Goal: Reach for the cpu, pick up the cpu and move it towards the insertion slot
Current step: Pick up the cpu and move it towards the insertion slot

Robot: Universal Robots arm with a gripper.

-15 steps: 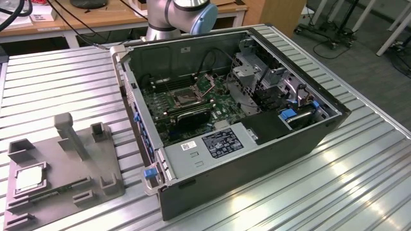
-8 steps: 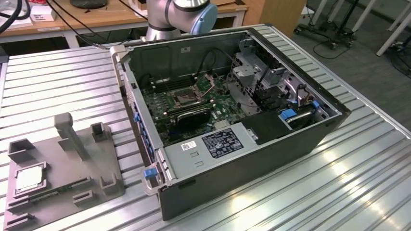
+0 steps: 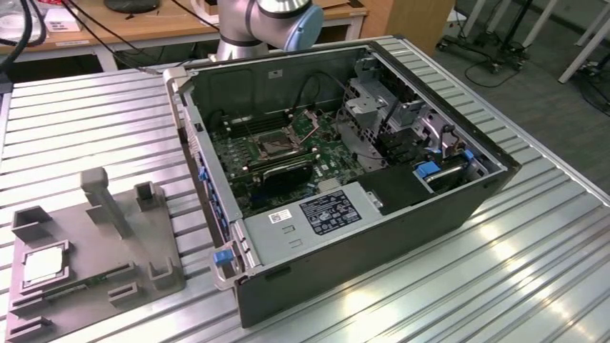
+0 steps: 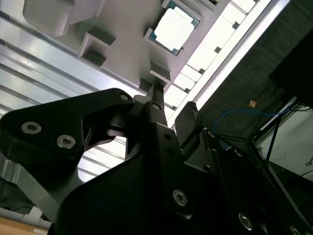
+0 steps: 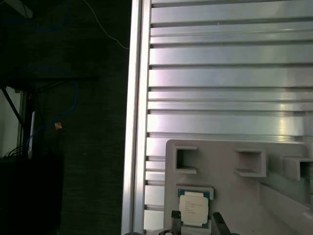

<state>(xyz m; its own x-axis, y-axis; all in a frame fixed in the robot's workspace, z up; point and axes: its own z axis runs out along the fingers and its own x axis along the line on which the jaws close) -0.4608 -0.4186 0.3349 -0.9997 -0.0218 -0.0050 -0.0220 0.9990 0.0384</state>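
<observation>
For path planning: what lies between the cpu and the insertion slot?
In the exterior view, from cpu to insertion slot: grey tray's upright posts, ribbed table, then the computer case's side wall.

In the exterior view, the silver-grey jointed robot arm [image 3: 246,28] enters at the upper middle of the frame, and one rounded joint carries a pale blue cap [image 3: 303,30]. In the second wrist view, the black metal two-finger gripper [image 4: 172,105] is seen from behind its body, with screws showing on its linkage plates. Its jaws stand apart with a bright gap between them. In the first wrist view, its two dark fingertips [image 5: 217,223] just reach into the frame, spaced apart.
</observation>
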